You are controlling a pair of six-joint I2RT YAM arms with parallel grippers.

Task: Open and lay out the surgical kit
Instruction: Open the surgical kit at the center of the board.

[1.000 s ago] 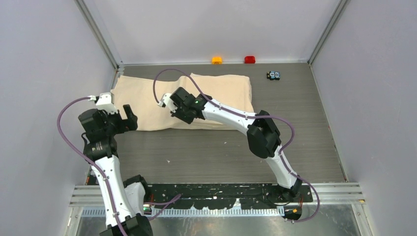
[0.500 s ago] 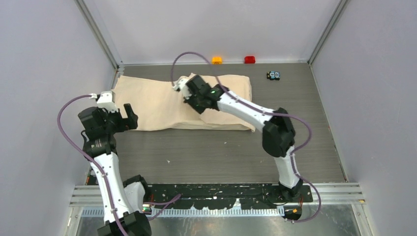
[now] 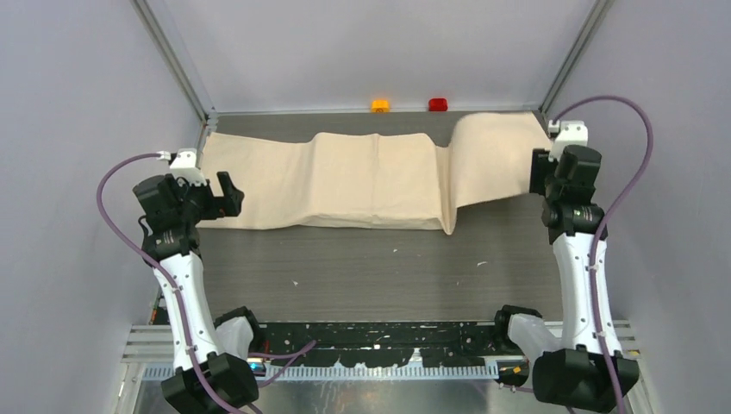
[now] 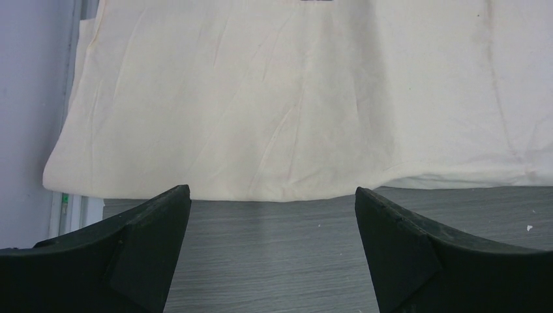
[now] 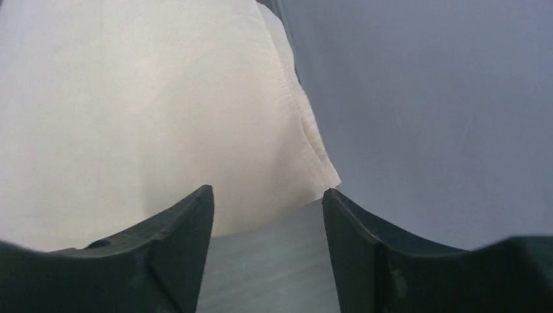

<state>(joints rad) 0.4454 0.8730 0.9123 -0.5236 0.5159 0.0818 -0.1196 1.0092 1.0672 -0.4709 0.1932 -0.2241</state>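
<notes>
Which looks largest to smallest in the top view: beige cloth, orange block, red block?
1. beige cloth, by far the largest.
2. orange block and red block: they look alike, so not ranked against each other.

White arms, black left gripper, right gripper

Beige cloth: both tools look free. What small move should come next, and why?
Probably ease the left tool forward and pinch the near-left edge of the big beige cloth. Both tools are open and empty. The right tool sits off the cloth's right corner, while the left one faces the cloth's folded near edge directly ahead. The raised middle of the cloth is not yet unwrapped.
</notes>
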